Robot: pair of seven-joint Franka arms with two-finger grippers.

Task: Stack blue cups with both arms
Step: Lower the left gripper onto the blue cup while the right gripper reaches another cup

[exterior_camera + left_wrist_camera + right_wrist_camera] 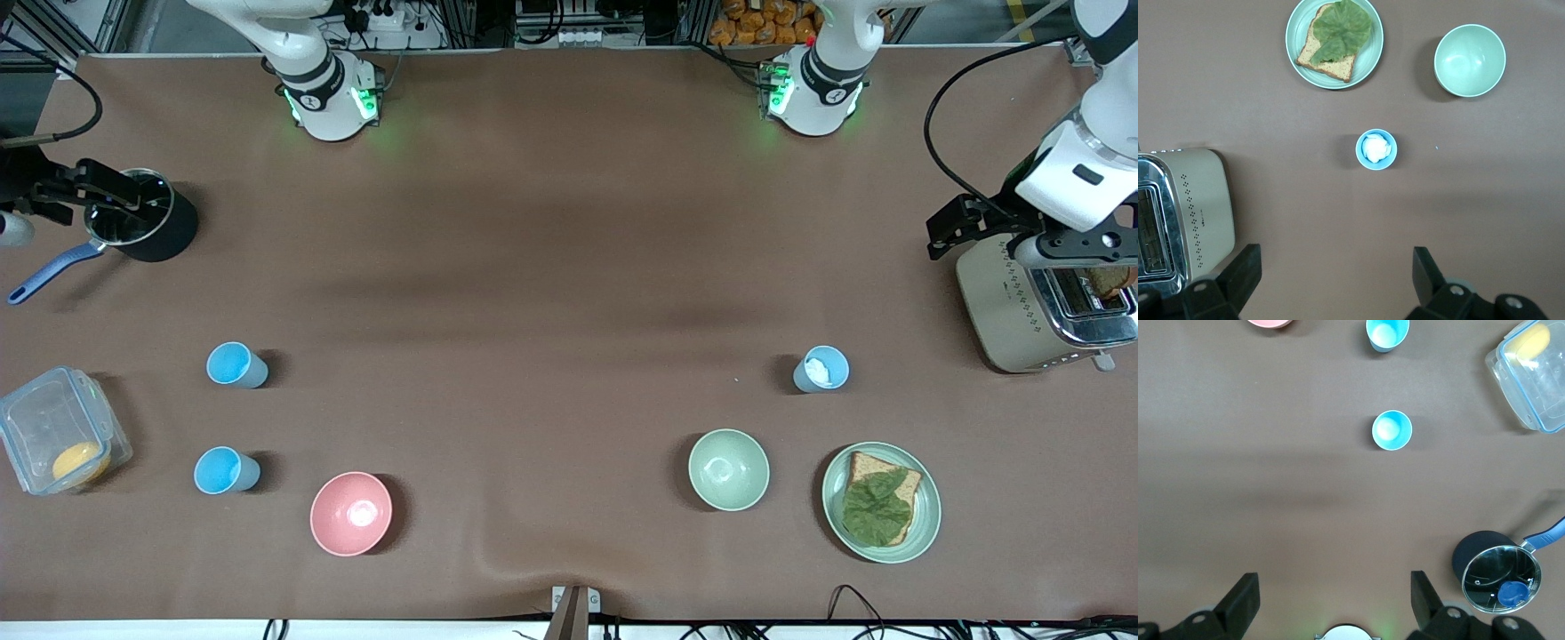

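Note:
Two sky-blue cups stand at the right arm's end of the table, one [236, 364] farther from the front camera than the other [226, 470]. Both show in the right wrist view [1391, 430] [1387, 334]. A paler grey-blue cup [821, 369] with something white inside stands toward the left arm's end and shows in the left wrist view [1376, 149]. My left gripper [965, 227] hangs open and empty beside the toaster [1335, 280]. My right gripper [93, 191] hangs open and empty over the black pot [1335, 600].
A pink bowl [350, 513] sits near the front edge. A pale green bowl [728, 468] and a plate [925, 524] with toast and lettuce sit near the grey-blue cup. A toaster [1022, 311], a black pot [169, 236] and a clear lidded box [44, 418] stand at the table's ends.

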